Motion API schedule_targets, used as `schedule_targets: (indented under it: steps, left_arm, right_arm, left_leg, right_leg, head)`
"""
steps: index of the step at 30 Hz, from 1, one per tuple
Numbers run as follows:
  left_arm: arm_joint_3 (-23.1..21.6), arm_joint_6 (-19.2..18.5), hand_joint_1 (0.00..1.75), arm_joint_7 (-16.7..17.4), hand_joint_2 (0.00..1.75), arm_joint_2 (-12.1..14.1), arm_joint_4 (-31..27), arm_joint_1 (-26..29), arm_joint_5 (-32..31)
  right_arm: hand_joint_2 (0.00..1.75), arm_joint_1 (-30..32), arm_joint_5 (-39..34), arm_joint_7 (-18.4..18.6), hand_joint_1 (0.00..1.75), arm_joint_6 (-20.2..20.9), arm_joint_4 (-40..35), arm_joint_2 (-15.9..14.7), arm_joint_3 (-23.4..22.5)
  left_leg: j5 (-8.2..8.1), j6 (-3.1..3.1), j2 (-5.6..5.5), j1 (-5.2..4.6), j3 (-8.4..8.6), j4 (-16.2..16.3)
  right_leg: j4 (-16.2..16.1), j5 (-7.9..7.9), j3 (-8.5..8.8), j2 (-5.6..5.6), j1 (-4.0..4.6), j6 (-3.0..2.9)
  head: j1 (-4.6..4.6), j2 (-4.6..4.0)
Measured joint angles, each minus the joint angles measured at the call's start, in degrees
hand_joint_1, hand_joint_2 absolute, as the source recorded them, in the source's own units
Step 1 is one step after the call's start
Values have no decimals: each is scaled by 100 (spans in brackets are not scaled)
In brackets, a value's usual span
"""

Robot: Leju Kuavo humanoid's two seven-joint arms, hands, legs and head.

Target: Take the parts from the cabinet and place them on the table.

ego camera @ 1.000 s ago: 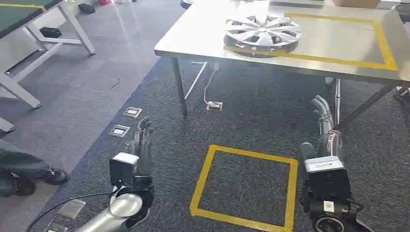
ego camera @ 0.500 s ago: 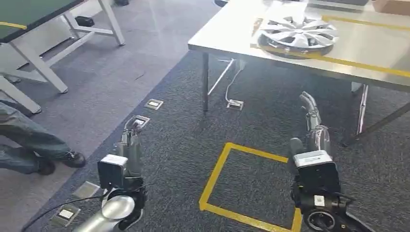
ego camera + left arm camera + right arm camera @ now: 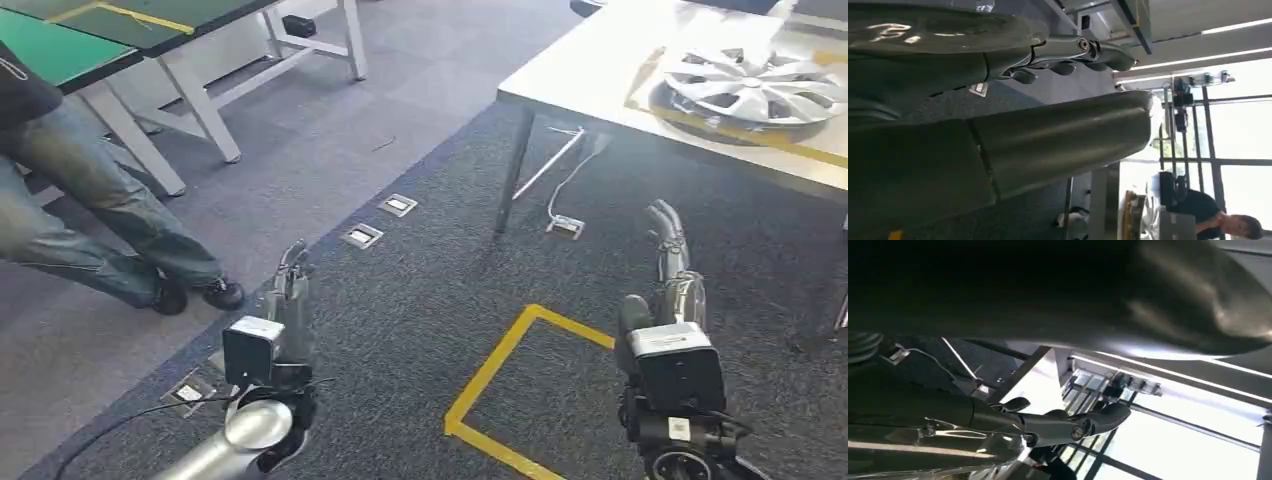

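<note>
Dark carpet (image 3: 420, 300) underfoot, bordered by lighter grey floor (image 3: 300, 130) at the left. Yellow tape (image 3: 490, 375) marked a square on the carpet between the two arms. Floor sockets (image 3: 362, 236) sat along the carpet's edge. A cable (image 3: 568, 175) hung from the surface down to a socket (image 3: 566, 227) near the leg (image 3: 511, 170).

Steel surface (image 3: 570, 75) stood at upper right. Hubcap (image 3: 757, 85) lay flat on it, silver, spokes up, overlapping a yellow tape line (image 3: 760, 138) at its near rim. In the left wrist view the hubcap's edge (image 3: 1148, 220) showed on the surface beyond the thumb.

Left hand (image 3: 290, 290) hung low over the carpet edge, fingers extended and close together, holding nothing; the left wrist view showed the fingers (image 3: 1083, 50) straight, thumb (image 3: 1063, 135) apart from them. Right hand (image 3: 668, 250) hung ahead of the tape square, short of the surface, fingers slightly curved at the tips, holding nothing; the right wrist view showed its fingers (image 3: 1073, 425) stretched out.

Green table (image 3: 90, 40) on white legs at upper left. A person's legs (image 3: 100, 220) in jeans and dark shoes stood beside it on the grey floor. Another person (image 3: 1218, 215) was seated by windows in the left wrist view.
</note>
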Motion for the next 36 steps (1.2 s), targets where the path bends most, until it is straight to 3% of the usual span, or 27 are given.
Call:
schedule_targets:
  steps: [1, 2, 4, 5, 6, 7, 9, 10, 11, 14, 15, 16, 17, 19, 20, 21, 22, 24, 25, 26, 29, 30, 31, 32, 33, 35, 36]
  left_arm:
    - [0, 4, 0, -2, 0, 2, -9, 1, -13]
    - [0, 13, 0, -2, 0, 7, -22, -10, -17]
    - [0, 39, 0, 0, 0, 11, -31, 17, -24]
    - [0, 42, 0, 0, 0, 11, -31, 36, -26]
    - [0, 44, 0, 0, 0, 17, -31, 52, -26]
    - [0, 46, 0, 0, 0, 24, -31, 57, -26]
    - [0, 46, 0, 0, 0, 31, -44, 54, -28]
    - [2, 46, 0, 0, 0, 31, -63, 51, -31]
    - [0, 46, 0, 2, 0, 31, -76, 45, -31]
    - [0, 46, 0, 0, 0, 42, -87, 56, -35]
    - [0, 48, 0, 0, 0, 48, -96, 61, -35]
    - [0, 46, 0, 0, 0, 48, -111, 60, -39]
    - [0, 48, 0, 0, 0, 44, -122, 54, -35]
    - [0, 46, 0, 0, 0, 39, -125, 60, -35]
    - [0, 46, 0, 2, 0, 39, -125, 71, -35]
    - [0, 46, 0, 13, 0, 44, -125, 75, -35]
    - [0, 50, 0, 26, 0, 46, -125, 76, -37]
    - [0, 61, 0, 42, 0, 44, -135, 76, -52]
    - [0, 63, 0, 44, 0, 46, -142, 78, -57]
    - [0, 63, 0, 57, 0, 41, -144, 75, -61]
    - [0, 61, 0, 103, 0, 44, -179, 99, -85]
    - [0, 59, 0, 118, 0, 52, -181, 104, -96]
    - [0, 52, 0, 122, 0, 55, -181, 107, -107]
    - [0, 52, 0, 120, 0, 55, -190, 82, -118]
    - [0, 50, 0, 122, 0, 57, -188, 59, -122]
    - [0, 42, 0, 122, 0, 55, -188, 71, -131]
    - [0, 41, 0, 122, 0, 57, -188, 74, -131]
  right_arm:
    - [0, 1, 9, 2, 0, 2, 0, 0, 4]
    - [0, 1, 15, -2, 0, 7, -2, 0, 0]
    - [0, 18, 15, 2, 0, 7, -2, 0, 15]
    - [0, 16, 15, 2, 0, 7, -2, 0, 20]
    - [0, 16, 15, 2, 0, 9, -2, 0, 24]
    - [0, 15, 15, 2, 0, 7, -2, 0, 30]
    - [0, 8, 15, 2, 0, 7, -2, 0, 31]
    - [0, 5, 15, 2, 0, 7, -9, 0, 31]
    - [0, 6, 15, 4, 0, 7, -15, 0, 28]
    - [0, -5, 20, 2, 0, 9, -17, 0, 31]
    - [0, -8, 22, 2, 0, 7, -26, 0, 31]
    - [0, -16, 26, 4, 0, 7, -26, 0, 31]
    - [0, -19, 37, -4, 0, 7, -31, 0, 31]
    - [0, 6, 44, 7, 0, 7, -28, 0, 31]
    - [0, 16, 44, 7, 0, 7, -28, 0, 31]
    - [0, 19, 41, 7, 0, 7, -28, 0, 31]
    - [0, 17, 22, 7, 0, 9, -28, 0, 33]
    - [0, 13, -2, 7, 0, 11, -28, 0, 31]
    - [0, 10, -18, 7, 0, 11, -28, 0, 31]
    - [0, 16, -18, 15, 0, 11, -28, -2, 31]
    - [0, 19, 11, 59, 0, 7, -61, -2, 28]
    - [0, 21, 28, 59, 0, 7, -74, -2, 31]
    - [0, 12, 42, 68, 0, 7, -81, -2, 31]
    - [0, 23, 48, 83, 0, 9, -85, -4, 24]
    - [0, 23, 48, 85, 0, 18, -98, -4, 24]
    - [0, 35, 46, 90, 0, 33, -98, -4, 24]
    - [0, 34, 46, 90, 0, 37, -98, -4, 24]
  left_leg:
    - [-121, -42, 327, -41, -78, 173]
    - [-353, -74, 521, -22, -277, 572]
    - [-751, -122, 656, 23, -770, 1542]
    - [-810, -145, 673, 37, -921, 1821]
    - [-740, -163, 690, 55, -937, 1824]
    - [-553, -173, 716, 72, -804, 1545]
    - [-80, -166, 884, 88, -202, 445]
    - [-37, -144, 1171, 76, 39, -6]
    - [-27, -84, 1133, 37, 41, -30]
    - [-44, 26, 935, -8, 14, -18]
    - [-7, 90, 868, 51, 46, -70]
    - [2, 109, 824, 56, 56, -86]
    - [4, 158, 783, 59, 58, -85]
    - [2, 178, 654, 40, 55, -82]
    - [-1, 182, 582, 26, 55, -78]
    - [-1, 183, 509, 18, 59, -74]
    - [-1, 183, 428, 16, 65, -67]
    - [-7, 176, 269, 16, 86, -44]
    - [-12, 168, 213, 32, 78, -40]
    - [0, 140, 171, 18, 47, -29]
    - [87, 2, -53, 80, -87, -31]
    - [107, -45, -119, 27, -89, -36]
    - [41, -42, 71, 20, -103, 48]
    - [-125, -87, 388, 4, -224, 295]
    - [-360, -125, 562, 25, -462, 743]
    - [-726, -176, 687, 57, -936, 1677]
    - [-733, -196, 703, 67, -1025, 1846]
  right_leg:
    - [-21, 13, 9, -57, 25, -6]
    - [-19, 16, 6, -146, 35, -21]
    - [-18, 6, 4, -327, 51, -37]
    - [-16, 3, 3, -411, 50, -39]
    - [-16, -1, 6, -489, 46, -38]
    - [-16, -11, 10, -567, 43, -30]
    - [-1, -41, 32, -706, 34, 7]
    - [14, -64, 49, -749, 58, 40]
    - [30, -96, 42, -789, 95, 85]
    - [-12, -112, 117, -941, 84, 171]
    - [-2, -149, 130, -929, 62, 217]
    - [130, -283, 55, -636, 41, 232]
    - [473, -509, -75, -437, 37, 225]
    - [1511, -970, -543, -293, 57, 231]
    - [1903, -1071, -737, -279, 60, 232]
    - [1996, -1024, -805, -279, 65, 222]
    - [1781, -827, -730, -278, 73, 202]
    - [802, -246, -313, -172, 79, 150]
    - [318, -47, -134, 117, 77, 112]
    - [261, -113, -108, 376, 37, 86]
    - [120, -137, -22, 222, 85, 70]
    - [41, -94, 14, 134, 28, 32]
    - [-18, -61, 60, 29, 15, 15]
    - [-39, -51, 73, -39, 9, -19]
    - [-38, -51, 67, -136, 32, -36]
    - [-35, -57, 56, -316, 48, -42]
    - [-33, -59, 53, -398, 49, -40]
  head:
    - [-37, 2]
    - [-144, 2]
    - [-188, 2]
    - [-203, 2]
    - [-234, 2]
    - [-264, 2]
    - [-302, 2]
    - [-341, 2]
    - [-361, 2]
    - [-265, 2]
    - [-265, 2]
    - [-227, 0]
    - [-190, 2]
    - [-90, 2]
    - [-50, 2]
    - [-35, 0]
    - [-33, 0]
    - [4, 2]
    - [39, 2]
    - [19, 0]
    - [35, 2]
    - [18, 2]
    - [17, 2]
    - [-97, 2]
    - [-155, 0]
    - [-182, 2]
    - [-203, 2]
